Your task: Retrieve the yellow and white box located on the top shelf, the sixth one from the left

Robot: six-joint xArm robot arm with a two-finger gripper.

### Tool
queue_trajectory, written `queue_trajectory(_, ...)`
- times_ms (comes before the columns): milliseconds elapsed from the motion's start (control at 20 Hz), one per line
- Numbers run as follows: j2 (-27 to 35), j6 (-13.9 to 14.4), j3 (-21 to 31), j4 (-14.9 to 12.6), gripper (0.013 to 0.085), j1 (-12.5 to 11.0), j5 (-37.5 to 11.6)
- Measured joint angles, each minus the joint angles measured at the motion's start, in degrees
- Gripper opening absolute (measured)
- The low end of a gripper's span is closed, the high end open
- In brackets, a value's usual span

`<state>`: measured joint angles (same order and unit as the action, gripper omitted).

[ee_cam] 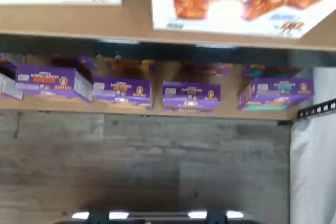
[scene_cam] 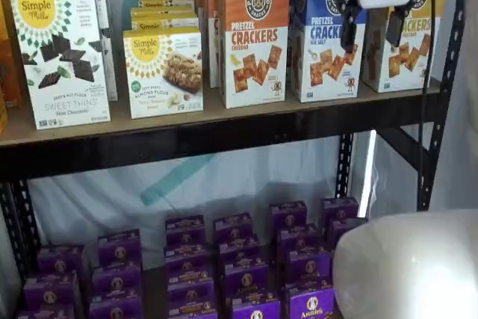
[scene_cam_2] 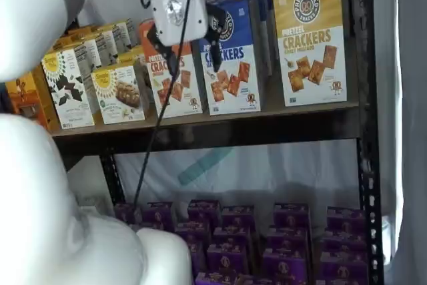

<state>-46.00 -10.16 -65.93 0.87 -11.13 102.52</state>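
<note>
While the jaws point(scene_cam: 373, 26) hung open in front of the top shelf point(scene_cam: 224, 128), the plainest risk was taking the wrong carton. In both shelf views the two black fingers stood well apart with a clear gap between them, and nothing was held or touched; they hovered in free air, short of the box fronts.

The yellow box point(scene_cam_2: 311, 41) stood at the right end of the shelf, upright, face forward, beside the black upright point(scene_cam_2: 363, 98). Just beside it on the other side stood the blue box point(scene_cam_2: 233, 58), and past that the orange box point(scene_cam: 254, 39). In one shelf view the fingers appeared across the seam between the blue and yellow fronts; in the other they lay over the orange and blue ones. My judgement was that the hand had not yet lined up squarely with the target, though how far off I could not tell.

If the approach went straight in from there, a finger could have struck the blue box edge and shoved it back or tipped it, or closed on both cartons at once. A finger going outside the yellow box might also have met the upright. Being tall and light, the carton would likely have toppled if nudged high rather than pinched across its sides.
</note>
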Motion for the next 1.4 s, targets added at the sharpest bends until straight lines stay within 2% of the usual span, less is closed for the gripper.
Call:
queue_trajectory(600, 8.47, -14.64, -4.55, 4.01, 0.0850, -15.53, -9.08)
queue_trajectory(1050, 13.63, -21.14, -9.24, 6.26, 0.0850, -22.48, -12.71)
queue_trajectory(1400, 16.73, -23.27, -12.80, 6.60, 0.0850, -24.85, -13.48)
